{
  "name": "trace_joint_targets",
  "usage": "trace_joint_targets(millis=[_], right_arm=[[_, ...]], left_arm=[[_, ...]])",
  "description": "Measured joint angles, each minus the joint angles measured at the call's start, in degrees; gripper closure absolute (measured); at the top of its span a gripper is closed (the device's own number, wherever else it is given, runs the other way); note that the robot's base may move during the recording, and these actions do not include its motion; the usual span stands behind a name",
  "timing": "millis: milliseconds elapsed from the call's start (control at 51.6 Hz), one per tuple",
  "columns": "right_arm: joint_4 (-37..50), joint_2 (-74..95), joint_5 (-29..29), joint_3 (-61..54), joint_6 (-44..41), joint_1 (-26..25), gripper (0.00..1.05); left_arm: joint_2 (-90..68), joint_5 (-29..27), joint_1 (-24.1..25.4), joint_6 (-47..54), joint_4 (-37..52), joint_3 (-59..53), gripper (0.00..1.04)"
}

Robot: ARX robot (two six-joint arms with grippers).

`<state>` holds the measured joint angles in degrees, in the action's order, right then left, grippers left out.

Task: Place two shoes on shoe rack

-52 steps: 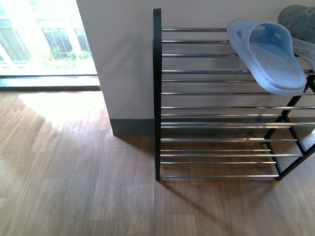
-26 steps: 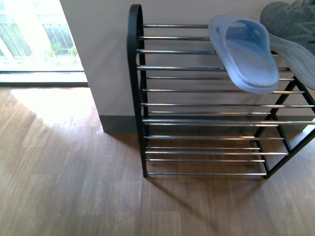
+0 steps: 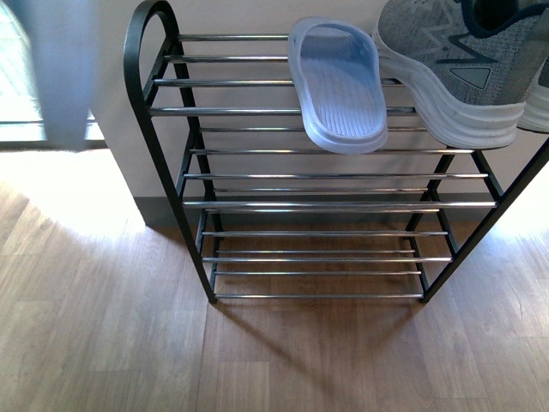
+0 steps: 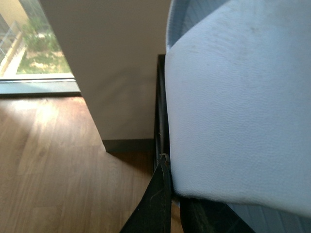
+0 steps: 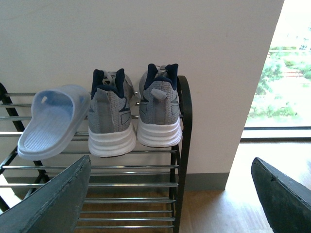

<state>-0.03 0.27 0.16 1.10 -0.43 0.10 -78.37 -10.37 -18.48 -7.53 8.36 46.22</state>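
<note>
Grey knit sneakers with white soles (image 5: 133, 116) sit side by side on the black-framed chrome-rod shoe rack's (image 3: 163, 129) top tier, beside a translucent blue slide sandal (image 3: 336, 86). Right gripper (image 5: 170, 194) fingers spread, empty (left gripper's state cannot be told).

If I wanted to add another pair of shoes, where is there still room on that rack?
The top tier is bare between the rack's rounded side loop and the blue slipper. The three lower tiers are bare. From the slipper on to the two sneakers, it is crowded.
</note>
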Motion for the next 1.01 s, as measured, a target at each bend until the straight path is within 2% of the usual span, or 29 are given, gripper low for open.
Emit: trace_joint_targets(millis=[136,368,503,852,891,1007], right_arm=[[0.0,0.0,0.0,0.0,0.0,0.0,0.09],[0.0,0.0,0.0,0.0,0.0,0.0,0.09],[0.0,0.0,0.0,0.0,0.0,0.0,0.09],[0.0,0.0,0.0,0.0,0.0,0.0,0.09],[0.0,0.0,0.0,0.0,0.0,0.0,0.09],[0.0,0.0,0.0,0.0,0.0,0.0,0.09]], left_arm=[[-13.8,-1.7,-2.1,-0.7,-2.3,10.6,1.03],[-28.3,-2.2,-3.5,-0.5,-5.6,25.9,1.03],[-37.2,-5.6,-3.6,0.4,-9.8,35.9,1.03],[-47.8,-10.1,-3.0,4.6,-16.1,45.7,1.03],[-48.4,-10.5,-3.0,5.0,-16.5,46.6,1.01],[-48.4,-8.9,-3.0,5.1,-17.9,47.6,0.87]])
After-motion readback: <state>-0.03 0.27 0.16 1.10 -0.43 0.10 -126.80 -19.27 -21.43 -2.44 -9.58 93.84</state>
